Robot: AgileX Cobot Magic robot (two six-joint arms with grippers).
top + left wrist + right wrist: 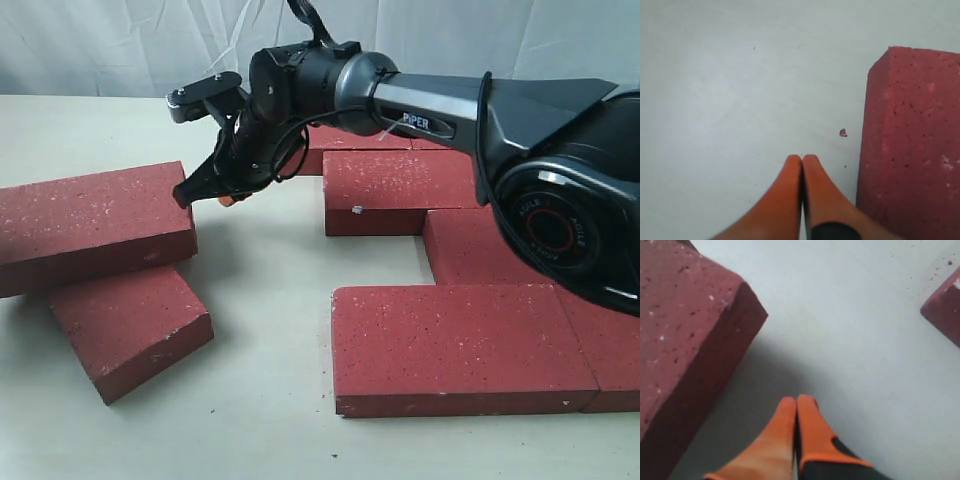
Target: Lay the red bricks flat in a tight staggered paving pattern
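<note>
Right gripper [188, 192], jaws pressed together and empty, hangs just beside the upper loose brick [95, 225], which rests on a lower brick [135, 330] toward the worktop's [270, 300] left edge. Probably it prepares to squeeze this brick between itself and the left gripper; low, steady contact is needed. Its arm [445, 108] reads "PIPER".

The right arm [440, 110] has glossy black joint housings and a grey metallic link lettered "PIPER" in white. Its large round joint cap [550, 225] bears a red ring and pale lettering, possibly "AGILEX", though it is too fine to read surely. A thin black cable [290, 150] loops at the wrist. The right tool [197, 192] looks black from outside. Close up, its fingers [812, 432] are orange and tapered with a black patch, as are those of the left tool [802, 158].
</note>
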